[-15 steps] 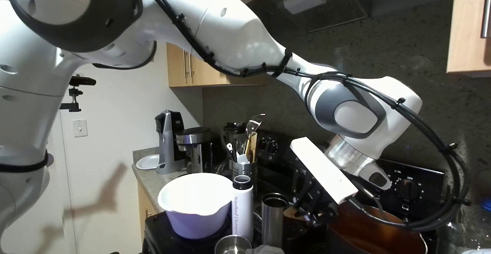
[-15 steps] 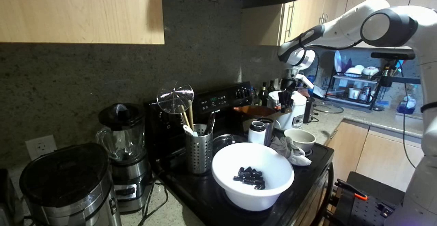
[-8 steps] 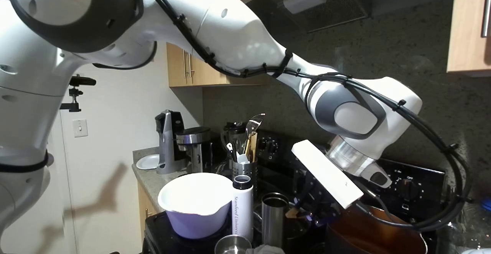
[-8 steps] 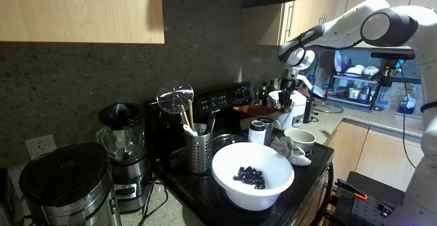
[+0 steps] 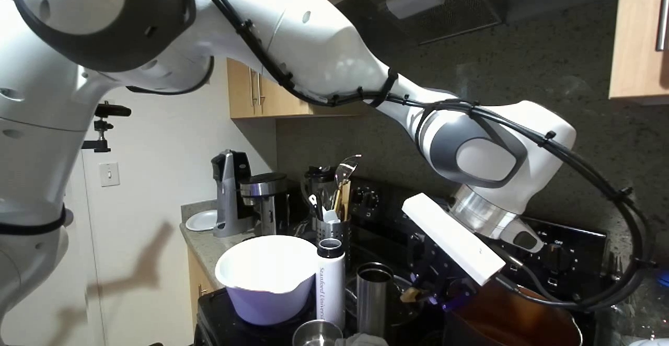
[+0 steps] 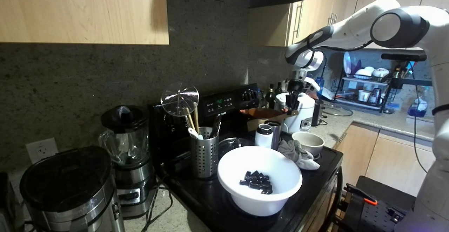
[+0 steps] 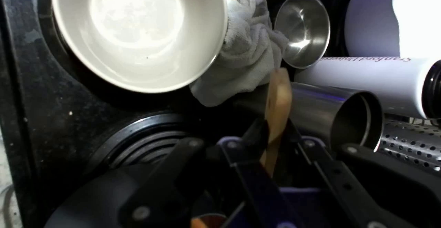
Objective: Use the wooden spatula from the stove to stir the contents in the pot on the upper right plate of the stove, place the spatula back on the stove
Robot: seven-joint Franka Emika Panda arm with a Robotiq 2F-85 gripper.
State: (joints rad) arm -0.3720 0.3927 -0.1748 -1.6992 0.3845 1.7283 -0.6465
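Wooden spatula [image 7: 279,95] in the gripper [image 7: 275,131] over the stove [image 7: 51,135], fingers clamped on the handle near its free end, likely to leave blade length for stirring. Pot [image 5: 515,319] near; can't tell whether blade enters it. Steel tumbler [image 7: 311,107] close by the handle.

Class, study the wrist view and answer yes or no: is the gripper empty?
No: the gripper is closed on the wooden spatula, whose light-brown end juts out from between its jaws.
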